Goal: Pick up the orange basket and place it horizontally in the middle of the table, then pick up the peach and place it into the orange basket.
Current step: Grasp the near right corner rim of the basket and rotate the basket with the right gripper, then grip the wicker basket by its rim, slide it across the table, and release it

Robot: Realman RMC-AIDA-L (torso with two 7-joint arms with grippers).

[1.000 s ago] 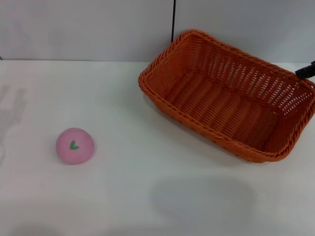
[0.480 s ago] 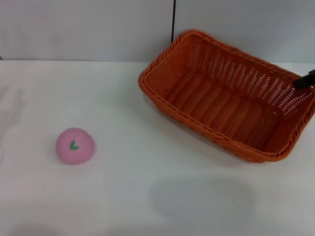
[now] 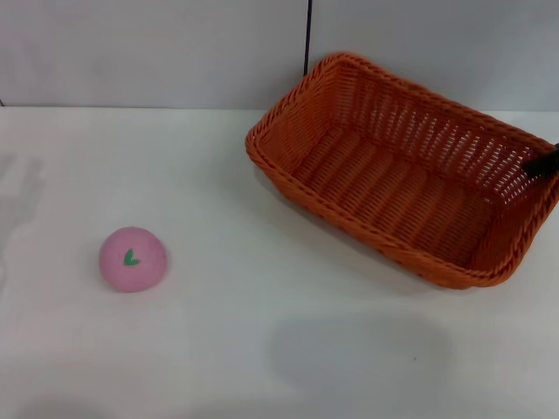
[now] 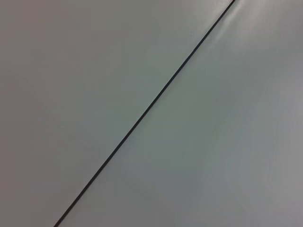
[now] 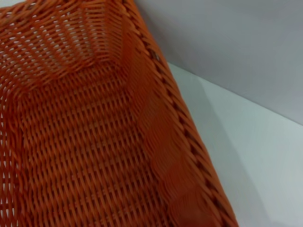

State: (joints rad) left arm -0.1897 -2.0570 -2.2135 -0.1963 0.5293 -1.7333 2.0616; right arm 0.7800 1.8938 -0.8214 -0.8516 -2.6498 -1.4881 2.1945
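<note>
Orange basket (image 3: 403, 172) sits skewed at far right of table (image 3: 227, 349), long axis diagonal, lying flat. Peach (image 3: 132, 258) rests near left, well apart. Right end effector (image 3: 544, 162) only dark sliver at basket's right rim; cannot tell finger state. Left end effector out of sight. Risks: weak rim pinch lets basket slip or tilt; swinging basket could knock peach rolling

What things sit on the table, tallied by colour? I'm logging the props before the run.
Orange: 1, the basket
Pink: 1, the peach
Total: 2 things on the white table
</note>
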